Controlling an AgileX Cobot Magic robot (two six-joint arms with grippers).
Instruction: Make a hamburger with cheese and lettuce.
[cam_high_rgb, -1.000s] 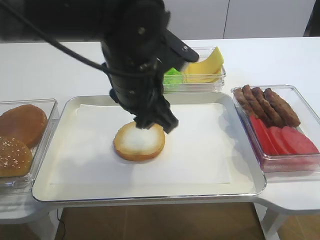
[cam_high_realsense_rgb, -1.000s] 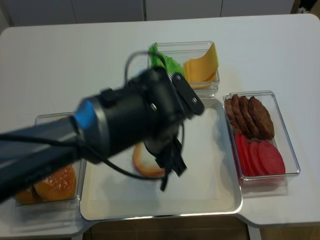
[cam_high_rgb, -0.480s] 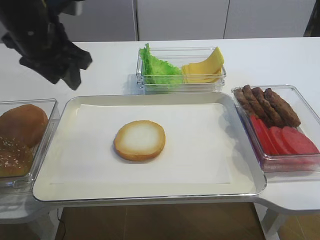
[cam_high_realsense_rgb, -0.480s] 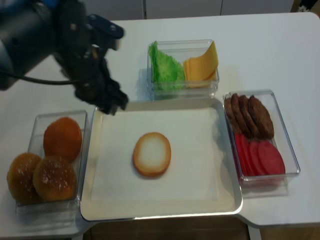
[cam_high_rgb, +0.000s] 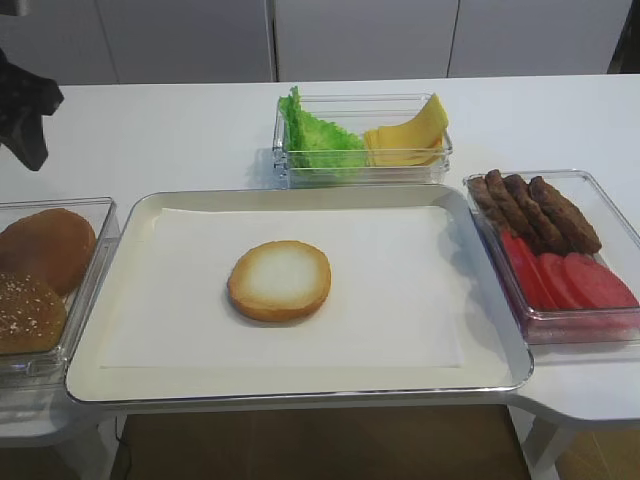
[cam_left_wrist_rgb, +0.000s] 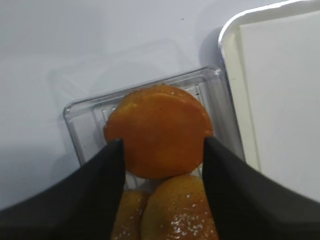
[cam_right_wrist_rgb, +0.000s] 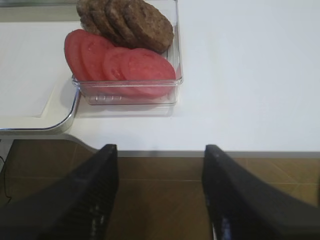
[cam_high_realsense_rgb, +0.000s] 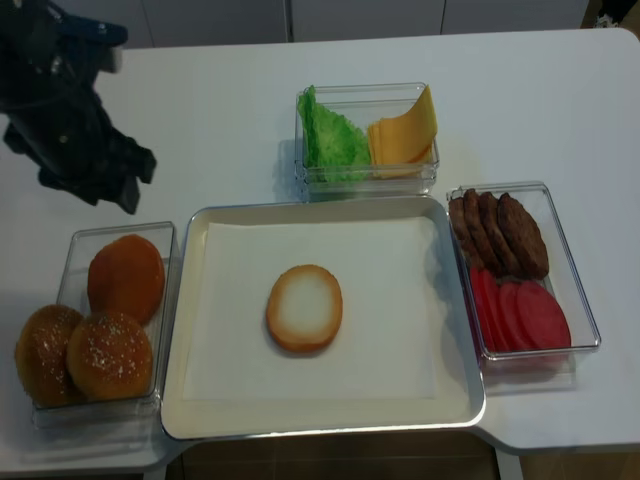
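The hamburger is a flat bun half (cam_high_rgb: 279, 281) (cam_high_realsense_rgb: 304, 308), cut face up, on the paper in the middle of the metal tray (cam_high_rgb: 300, 197). Lettuce (cam_high_rgb: 315, 140) and the cheese (cam_high_rgb: 410, 135) share a clear box behind the tray. My left gripper (cam_high_realsense_rgb: 100, 190) (cam_left_wrist_rgb: 162, 141) hangs open at the far left, above the bun box and holding nothing. In the right wrist view my right gripper (cam_right_wrist_rgb: 159, 147) stands open and empty off the table's front edge, over the floor; the exterior views do not show it.
A clear box (cam_left_wrist_rgb: 75, 107) on the left holds a plain bun (cam_left_wrist_rgb: 157, 120) and seeded buns (cam_left_wrist_rgb: 175, 210). The right box holds patties (cam_right_wrist_rgb: 130, 20) and tomato slices (cam_right_wrist_rgb: 120, 62). The table's front edge (cam_right_wrist_rgb: 200, 152) runs just beyond the right fingers.
My left arm has drawn away from over the bun half to the far left, above the bun box. The bun half stays on the tray. The right gripper shows no change.
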